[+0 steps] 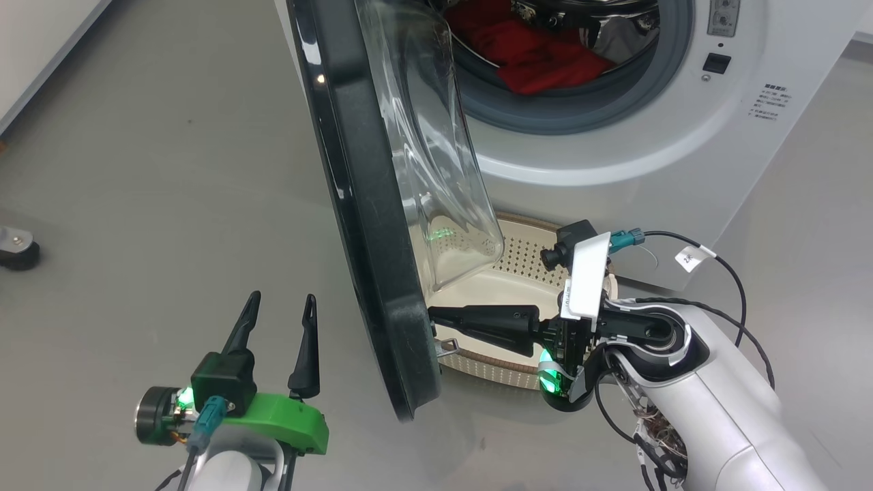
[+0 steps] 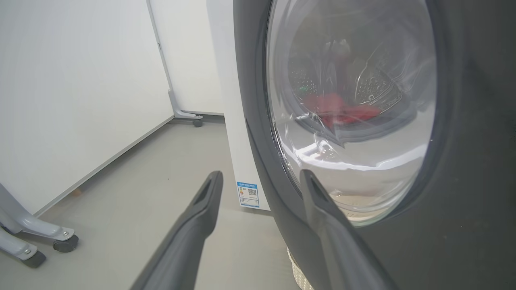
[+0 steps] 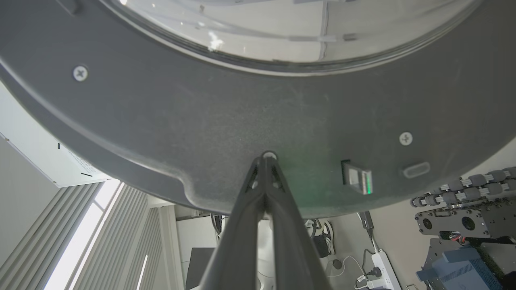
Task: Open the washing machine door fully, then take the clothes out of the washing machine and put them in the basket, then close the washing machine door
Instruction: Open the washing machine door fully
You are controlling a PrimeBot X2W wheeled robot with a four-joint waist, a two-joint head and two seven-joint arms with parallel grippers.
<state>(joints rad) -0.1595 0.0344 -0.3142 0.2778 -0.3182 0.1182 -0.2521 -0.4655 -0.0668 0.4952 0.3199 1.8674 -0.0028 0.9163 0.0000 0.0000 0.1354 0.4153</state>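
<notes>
The washing machine door (image 1: 372,225) stands partly open, edge-on to me, its glass bowl (image 1: 430,136) bulging toward the washing machine (image 1: 682,136). The red clothes (image 1: 539,54) lie in the drum. On the floor under the door sits the basket (image 1: 528,256), partly hidden by the glass. My right gripper (image 1: 432,316) is shut, and its tips (image 3: 266,158) press on the door's dark inner face (image 3: 181,121). On the door's outer side, my left gripper (image 1: 281,301) hangs open and holds nothing. Its fingers (image 2: 209,193) frame the door's rim (image 2: 258,133), with the clothes (image 2: 342,110) showing through the window.
The machine's white front panel (image 2: 225,80) carries a blue sticker (image 2: 247,194). White frame legs on casters (image 2: 60,239) stand by the left wall, and another caster (image 1: 17,249) sits on the grey floor. Past the door's edge are a power strip (image 3: 381,266) and machinery (image 3: 463,217).
</notes>
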